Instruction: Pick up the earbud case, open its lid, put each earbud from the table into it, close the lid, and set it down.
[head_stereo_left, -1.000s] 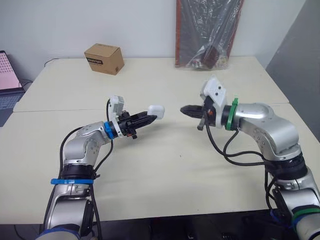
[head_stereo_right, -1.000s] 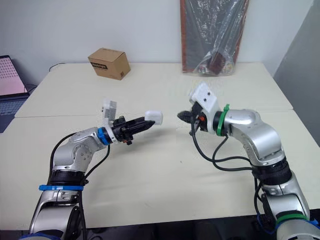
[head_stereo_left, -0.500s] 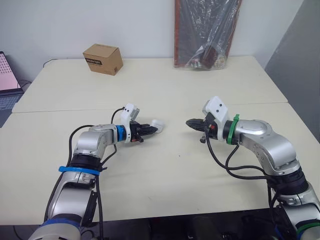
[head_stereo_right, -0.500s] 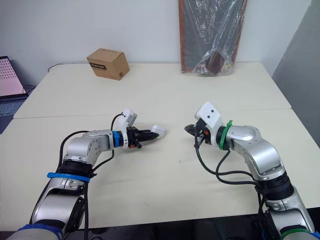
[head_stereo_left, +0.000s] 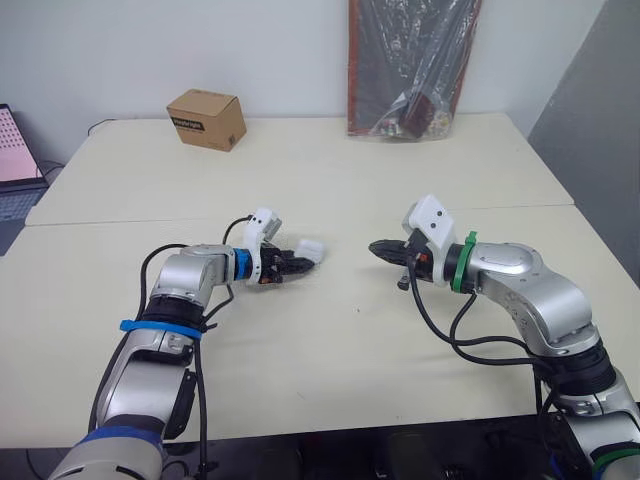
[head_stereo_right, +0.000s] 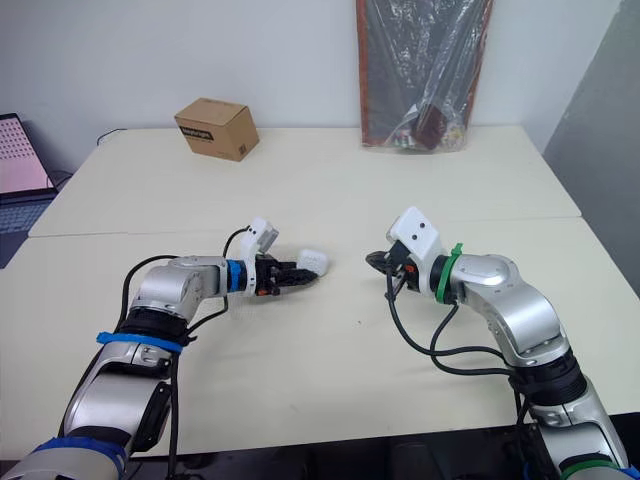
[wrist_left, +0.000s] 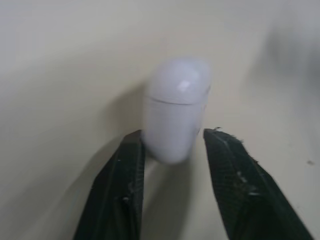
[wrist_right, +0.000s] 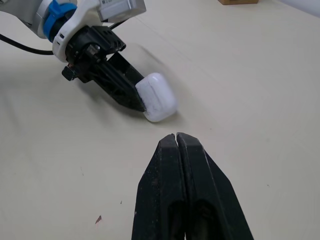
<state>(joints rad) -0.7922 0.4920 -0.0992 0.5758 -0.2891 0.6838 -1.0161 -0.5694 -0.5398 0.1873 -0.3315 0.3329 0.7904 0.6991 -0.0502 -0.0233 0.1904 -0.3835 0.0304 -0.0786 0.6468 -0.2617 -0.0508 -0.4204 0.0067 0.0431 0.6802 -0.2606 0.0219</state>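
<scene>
Case (head_stereo_left: 311, 248) lies mid-bench (head_stereo_left: 330, 360), far from every edge, at the left tool's (head_stereo_left: 298, 258) tips. The right tool (head_stereo_left: 378, 248) is apart, with open room between.
Left wrist: lid shut, tool parted around the case, apparently released.
Right wrist: tool clenched, empty.
Judged step: set-down. Next, the left tool backs straight off.

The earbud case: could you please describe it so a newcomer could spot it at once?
On the cream table, look at the middle, between the two robot arms. The earbud case lies at the tip of the left gripper, whose black fingers straddle its end. It is small, white and rounded, lid shut, unlike the brown cardboard box farther back.
</scene>
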